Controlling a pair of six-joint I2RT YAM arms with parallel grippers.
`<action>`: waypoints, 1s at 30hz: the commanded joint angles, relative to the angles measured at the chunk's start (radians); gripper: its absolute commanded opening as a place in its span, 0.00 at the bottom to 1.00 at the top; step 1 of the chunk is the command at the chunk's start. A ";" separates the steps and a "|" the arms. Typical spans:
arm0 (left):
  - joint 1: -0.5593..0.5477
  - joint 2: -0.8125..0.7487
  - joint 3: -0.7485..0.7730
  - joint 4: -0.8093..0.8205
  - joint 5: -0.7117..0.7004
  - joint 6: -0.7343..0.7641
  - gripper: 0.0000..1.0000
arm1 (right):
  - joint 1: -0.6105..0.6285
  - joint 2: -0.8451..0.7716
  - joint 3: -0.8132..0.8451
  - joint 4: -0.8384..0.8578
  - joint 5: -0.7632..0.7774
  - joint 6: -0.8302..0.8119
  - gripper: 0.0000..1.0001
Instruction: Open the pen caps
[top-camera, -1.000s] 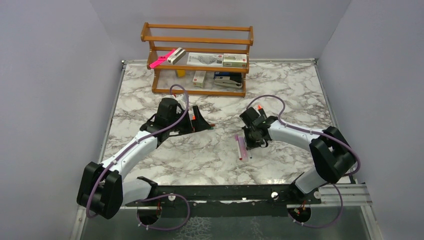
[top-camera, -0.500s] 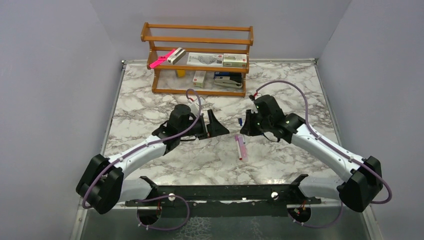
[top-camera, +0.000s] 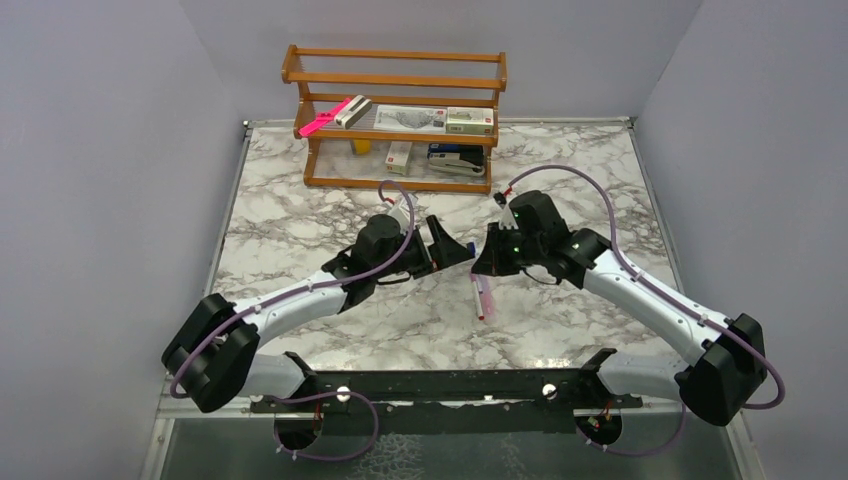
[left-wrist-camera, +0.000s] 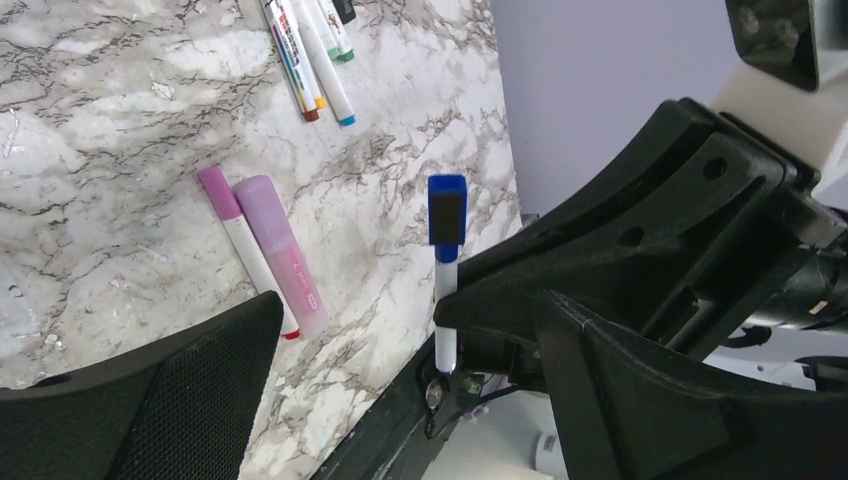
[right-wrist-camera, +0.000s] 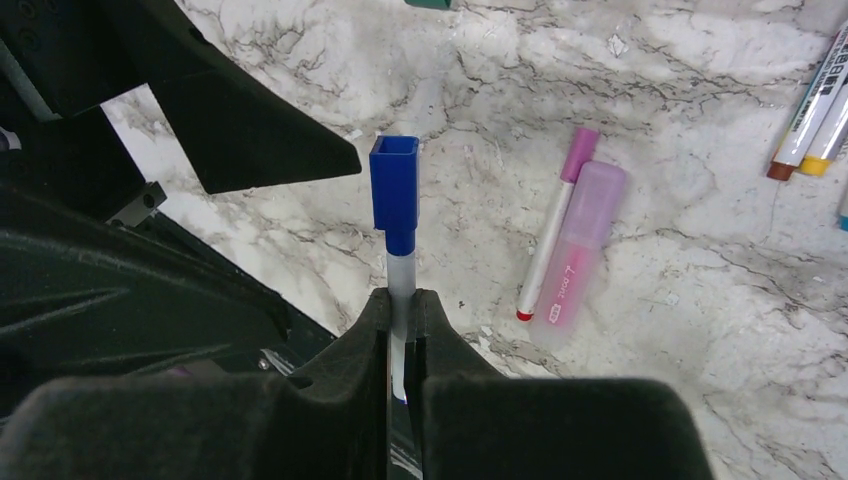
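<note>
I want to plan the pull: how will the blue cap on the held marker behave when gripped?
The blue cap looks square-sided and rigid, so it probably will not roll when pinched. It is small, smooth plastic, so a weak pinch may slip. The right gripper clamps the slim marker barrel, which might tilt under sideways pull.

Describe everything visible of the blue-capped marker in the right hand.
The blue-capped marker is slim, with a white plastic-looking barrel and a blue cap with a squarish end, fitted on. The shut right hand clamps its barrel, cap pointing away from the hand, above the marble table. Nothing else visibly touches it.
</note>
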 joint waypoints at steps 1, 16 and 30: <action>-0.019 0.041 0.039 0.060 -0.080 -0.028 0.99 | 0.015 -0.019 -0.020 0.049 -0.049 0.021 0.01; -0.071 0.153 0.097 0.087 -0.132 -0.038 0.99 | 0.038 0.001 -0.018 0.070 -0.043 0.035 0.01; -0.096 0.198 0.115 0.094 -0.130 -0.044 0.58 | 0.048 0.041 -0.021 0.078 -0.001 0.052 0.01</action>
